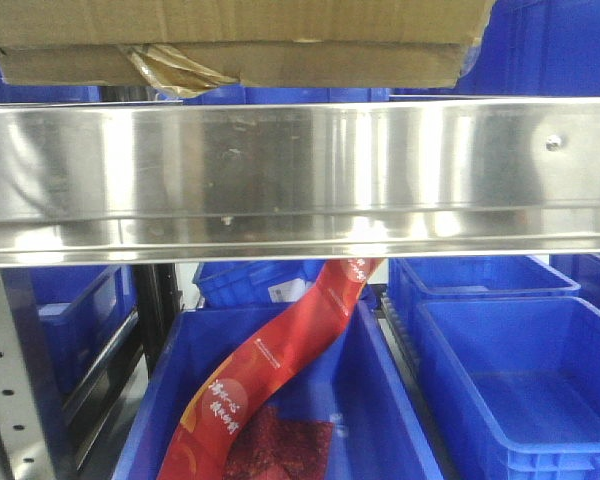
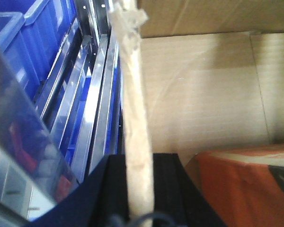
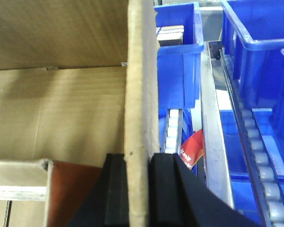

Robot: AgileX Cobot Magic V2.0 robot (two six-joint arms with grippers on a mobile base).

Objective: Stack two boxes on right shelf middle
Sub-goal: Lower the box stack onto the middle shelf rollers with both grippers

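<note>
Left gripper (image 2: 138,189): its black fingers (image 2: 114,189) sit tight on either side of a thin cardboard wall (image 2: 135,123), so it is pinching the left side wall of a cardboard box (image 2: 203,94); the wall's torn, frayed top end points away from the wrist.

Box interior, left side: open towards the camera, plain brown inside, with an orange-red object (image 2: 241,184) lying in the near corner; what it is cannot be told from this view.

Box from the front: its underside (image 1: 240,62) and a curl of peeling tape (image 1: 170,70) hang just above the shiny steel shelf lip (image 1: 300,170). Whether the box rests on the board or hovers over it is not clear, since the lip hides the contact line.

Long axis: the box runs left to right, parallel to the shelf lip, spanning most of the front view.

Right gripper (image 3: 138,189): narrow, its black fingers (image 3: 164,189) clamped on the box's right side wall (image 3: 141,104), which stands edge-on and upright.

Nearer arm: neither; each holds one end wall, the box between them.

Second box: probably not in view; only one carton can be made out.

Beyond the right wall: blue bins (image 3: 177,61) and roller rails (image 3: 258,156), well below and behind.

Below the shelf: a blue bin (image 1: 380,400) holding a red banner (image 1: 270,370).
</note>
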